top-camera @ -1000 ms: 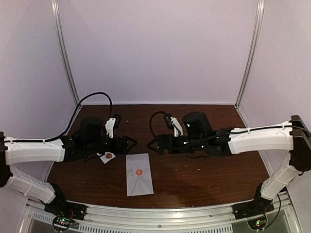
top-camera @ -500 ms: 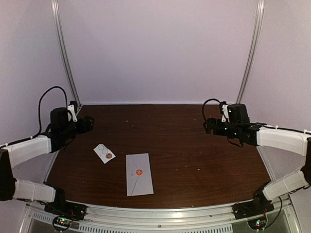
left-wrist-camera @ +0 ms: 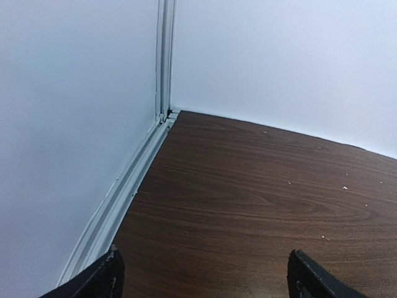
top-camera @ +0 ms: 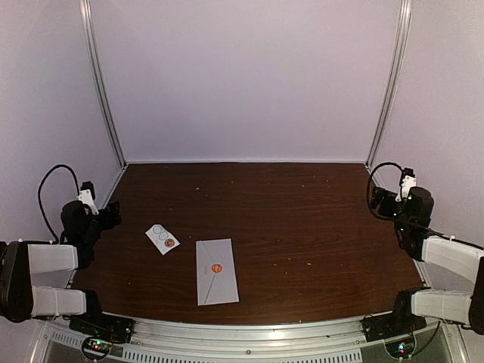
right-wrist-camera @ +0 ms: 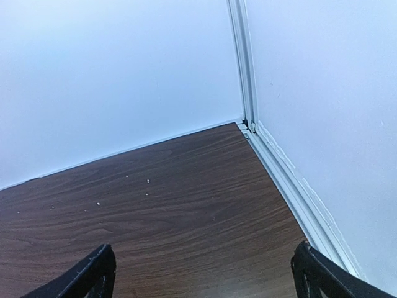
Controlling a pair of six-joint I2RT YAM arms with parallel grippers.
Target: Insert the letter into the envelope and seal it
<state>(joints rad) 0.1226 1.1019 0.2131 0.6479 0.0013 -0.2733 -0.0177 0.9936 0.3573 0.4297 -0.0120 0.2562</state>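
Note:
The pale envelope (top-camera: 217, 281) lies flat near the table's front, left of centre. Its flap is down, with a small red round sticker (top-camera: 216, 268) on it. The letter is out of view. My left gripper (top-camera: 112, 213) is drawn back to the left edge of the table, well away from the envelope. In the left wrist view this gripper (left-wrist-camera: 205, 264) stands open over bare wood. My right gripper (top-camera: 380, 201) is pulled back to the right edge. The right wrist view shows that gripper (right-wrist-camera: 203, 257) open too, with nothing between its fingers.
A small white strip (top-camera: 162, 237) with round stickers lies just left of the envelope. White walls close the table (top-camera: 302, 227) on three sides, with metal rails (left-wrist-camera: 118, 192) along the left wall and rails (right-wrist-camera: 291, 186) along the right wall.
Both arms have drawn back from the middle of the table to its left and right edges. The left jaws opened wider. Envelope and sticker strip have not moved.

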